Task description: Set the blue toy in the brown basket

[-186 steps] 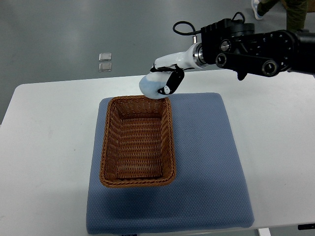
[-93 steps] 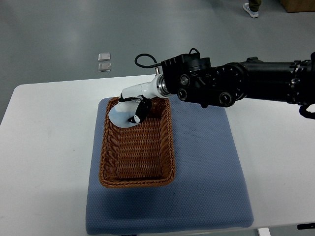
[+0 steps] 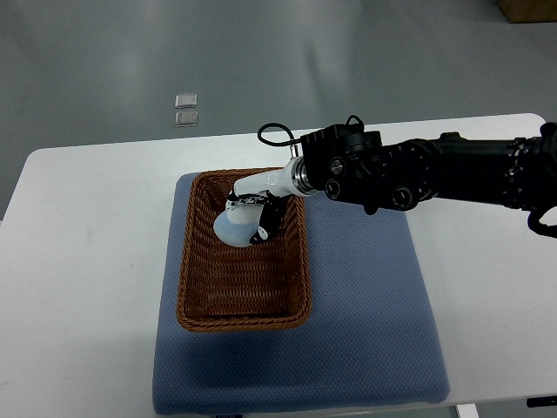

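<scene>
The pale blue toy (image 3: 233,228) hangs over the upper middle of the brown wicker basket (image 3: 193,296), inside its rim. My right hand (image 3: 252,218), white with black fingertips, is shut on the toy from above and from the right. Its black arm (image 3: 418,170) reaches in from the right edge. Whether the toy touches the basket floor cannot be told. The left arm does not show.
The basket lies on a blue-grey mat (image 3: 365,305) on a white table (image 3: 78,261). Two small square plates (image 3: 185,109) are set in the grey floor beyond the table's far edge.
The right hand carried the toy from beyond the basket's far rim to over the basket, then lower and slightly toward me into its upper middle. The hand stays closed on the toy.
</scene>
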Available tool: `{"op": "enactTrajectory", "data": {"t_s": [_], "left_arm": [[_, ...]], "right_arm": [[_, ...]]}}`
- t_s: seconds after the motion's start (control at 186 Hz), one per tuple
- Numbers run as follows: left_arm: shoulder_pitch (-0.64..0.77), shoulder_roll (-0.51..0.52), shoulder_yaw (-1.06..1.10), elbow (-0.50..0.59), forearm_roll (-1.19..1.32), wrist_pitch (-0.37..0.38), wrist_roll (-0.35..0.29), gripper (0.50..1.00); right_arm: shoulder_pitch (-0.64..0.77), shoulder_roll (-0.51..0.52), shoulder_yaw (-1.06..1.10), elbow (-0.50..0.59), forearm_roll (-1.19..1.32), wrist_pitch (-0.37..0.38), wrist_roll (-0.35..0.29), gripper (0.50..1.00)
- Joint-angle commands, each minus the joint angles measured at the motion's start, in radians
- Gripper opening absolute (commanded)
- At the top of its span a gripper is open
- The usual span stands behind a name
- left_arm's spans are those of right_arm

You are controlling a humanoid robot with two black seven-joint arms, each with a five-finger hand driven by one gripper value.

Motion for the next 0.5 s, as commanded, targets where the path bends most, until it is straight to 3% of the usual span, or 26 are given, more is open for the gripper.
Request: {"op": "enactTrajectory", "data": {"t_s": [0.0, 0.156, 0.494], "left_arm": [[0.0, 0.0, -0.001, 0.002, 0.0, 0.0, 0.0, 1.0], [0.0, 0.0, -0.001, 0.002, 0.0, 0.0, 0.0, 1.0], [0.0, 0.0, 0.001, 0.002, 0.0, 0.0, 0.0, 1.0]], "right_arm": [[-0.014, 0.0, 0.0, -0.008, -0.001, 0.001, 0.0, 0.803], [-0.017, 0.0, 0.001, -0.012, -0.001, 0.004, 0.0, 0.891], [0.053, 0.0, 0.089, -0.012, 0.015, 0.018, 0.011, 0.899]]}}
